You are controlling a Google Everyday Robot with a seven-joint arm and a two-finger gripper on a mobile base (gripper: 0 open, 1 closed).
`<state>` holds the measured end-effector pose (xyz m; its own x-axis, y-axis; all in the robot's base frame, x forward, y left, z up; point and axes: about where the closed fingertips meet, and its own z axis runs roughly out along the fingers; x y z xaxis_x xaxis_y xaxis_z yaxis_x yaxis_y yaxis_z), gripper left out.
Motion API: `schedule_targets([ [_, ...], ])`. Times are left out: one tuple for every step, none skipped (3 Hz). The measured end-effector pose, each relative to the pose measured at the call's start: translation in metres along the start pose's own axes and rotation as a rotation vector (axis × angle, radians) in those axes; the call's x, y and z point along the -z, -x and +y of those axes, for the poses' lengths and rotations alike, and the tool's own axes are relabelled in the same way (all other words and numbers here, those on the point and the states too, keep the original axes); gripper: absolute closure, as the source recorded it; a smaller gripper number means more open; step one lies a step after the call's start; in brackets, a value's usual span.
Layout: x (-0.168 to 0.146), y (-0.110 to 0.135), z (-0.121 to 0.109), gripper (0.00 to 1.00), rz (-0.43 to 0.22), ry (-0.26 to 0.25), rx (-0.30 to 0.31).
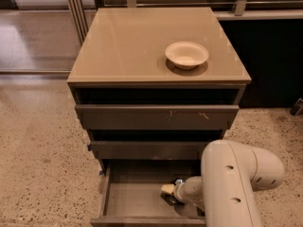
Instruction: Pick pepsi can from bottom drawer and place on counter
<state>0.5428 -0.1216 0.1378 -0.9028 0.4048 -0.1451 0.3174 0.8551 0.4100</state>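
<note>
The bottom drawer point(128, 197) is pulled out, its bare floor showing on the left. My gripper point(169, 194) is down inside it, right of centre, at the end of the cream arm point(232, 183). A small blue glint just above the gripper looks like the pepsi can point(179, 181); most of it is hidden by the wrist. The tan counter point(137, 46) tops the cabinet.
A cream paper bowl point(186, 54) sits on the counter's right half. The two upper drawers point(156, 117) stand slightly out above the gripper. Speckled floor point(42, 164) lies left of the cabinet, a dark wall panel to the right.
</note>
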Motion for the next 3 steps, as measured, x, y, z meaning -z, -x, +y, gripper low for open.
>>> schedule_targets([
  [0.0, 0.0, 0.0, 0.42, 0.0, 0.0, 0.0],
  [0.0, -0.0001, 0.0, 0.65, 0.0, 0.0, 0.0],
  [-0.0001, -0.0001, 0.0, 0.88, 0.0, 0.0, 0.0],
])
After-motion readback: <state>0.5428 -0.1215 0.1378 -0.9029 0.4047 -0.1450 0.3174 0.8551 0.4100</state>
